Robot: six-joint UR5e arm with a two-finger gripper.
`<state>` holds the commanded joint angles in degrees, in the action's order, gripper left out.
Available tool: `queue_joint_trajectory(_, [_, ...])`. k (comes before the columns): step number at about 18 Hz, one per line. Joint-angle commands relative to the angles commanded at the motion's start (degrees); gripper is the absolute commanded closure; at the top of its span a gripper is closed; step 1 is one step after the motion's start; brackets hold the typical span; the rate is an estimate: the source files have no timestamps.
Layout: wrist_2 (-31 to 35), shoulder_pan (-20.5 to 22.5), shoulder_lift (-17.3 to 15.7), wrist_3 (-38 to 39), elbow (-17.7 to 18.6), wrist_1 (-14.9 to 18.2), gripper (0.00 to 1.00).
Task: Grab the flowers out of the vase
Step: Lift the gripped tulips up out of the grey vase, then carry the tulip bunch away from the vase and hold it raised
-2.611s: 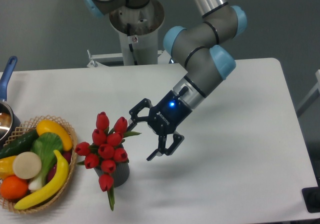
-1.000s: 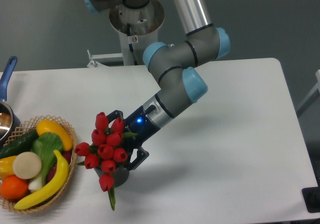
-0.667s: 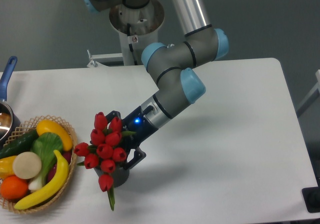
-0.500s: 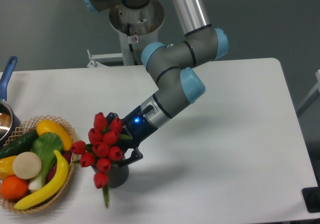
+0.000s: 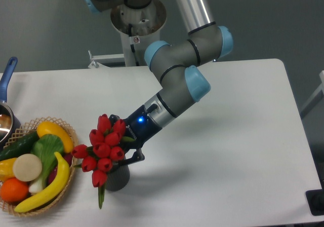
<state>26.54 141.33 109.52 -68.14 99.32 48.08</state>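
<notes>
On the left-front part of the white table [image 5: 238, 136]:

Item 1, the flowers [image 5: 103, 148]. A bunch of red tulip buds with green leaf and stem. Against the view half a second back, the bunch sits a little higher and its lowest bud and trailing leaf have shifted up and left; against the view 1 second back it has tipped toward the basket. The stems cannot be seen, so whether they have left the vase cannot be told.

Item 2, the vase [image 5: 116, 178]. Dark grey, upright, directly below the bunch; more of its wall shows than before.

Item 3, the gripper [image 5: 130, 145]. It lies behind the bunch on its right side, 1 finger [image 5: 132, 158] showing under the buds. It was spread wide 2.6 seconds ago and now looks drawn in on the stems, though the contact itself is hidden. Judgement: grasp made, lift just begun, task not finished.

Item 4, the basket [image 5: 68, 186] of fruit and vegetables. It is just beside the bunch on the left; the leftmost bud overlaps its rim in view.

Item 5, a blue-handled pot [image 5: 8, 71], at the far left edge.

Room: bare table lies right and behind the vase. Judgement: a pull up and rightward keeps clear of the basket; a snagged stem could tip the vase.
</notes>
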Motion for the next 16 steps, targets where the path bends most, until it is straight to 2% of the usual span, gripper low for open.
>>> queue_joint_trajectory(6, [-0.09, -0.09, -3.34, 6.07, -1.14, 0.0, 0.55])
queue_joint_trajectory(10, [-0.09, 0.26, -4.49, 11.78, -5.09, 0.0, 0.55])
queue_joint_trajectory(16, [-0.09, 0.61, -4.93, 16.45, -10.27, 0.0, 0.55])
